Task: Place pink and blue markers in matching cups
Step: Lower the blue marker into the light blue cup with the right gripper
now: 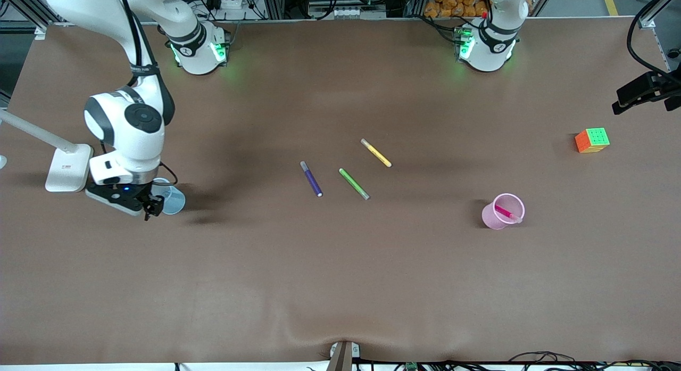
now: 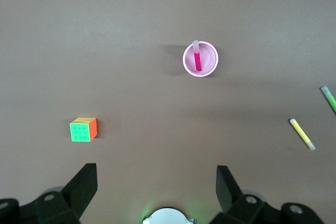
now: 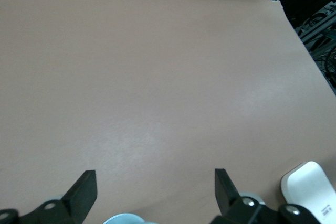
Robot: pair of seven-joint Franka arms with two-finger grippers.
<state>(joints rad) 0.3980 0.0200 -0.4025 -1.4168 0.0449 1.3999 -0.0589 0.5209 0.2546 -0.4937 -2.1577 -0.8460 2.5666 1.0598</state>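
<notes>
The pink cup [image 1: 503, 211] stands toward the left arm's end of the table, with the pink marker [image 1: 506, 213] leaning inside it. Both show in the left wrist view, the cup [image 2: 209, 59] and the marker [image 2: 197, 61]. My left gripper [image 2: 155, 168] is open and empty, high over the table; it is at the right edge of the front view. The pale blue cup [image 1: 173, 200] stands at the right arm's end. My right gripper [image 1: 151, 207] is open and empty just over that cup's edge [image 3: 126, 219]. The blue marker is hidden.
Purple [image 1: 311, 178], green [image 1: 354, 183] and yellow [image 1: 376, 153] markers lie mid-table. A colour cube [image 1: 592, 140] sits toward the left arm's end. A white lamp base [image 1: 66, 168] stands beside the right gripper.
</notes>
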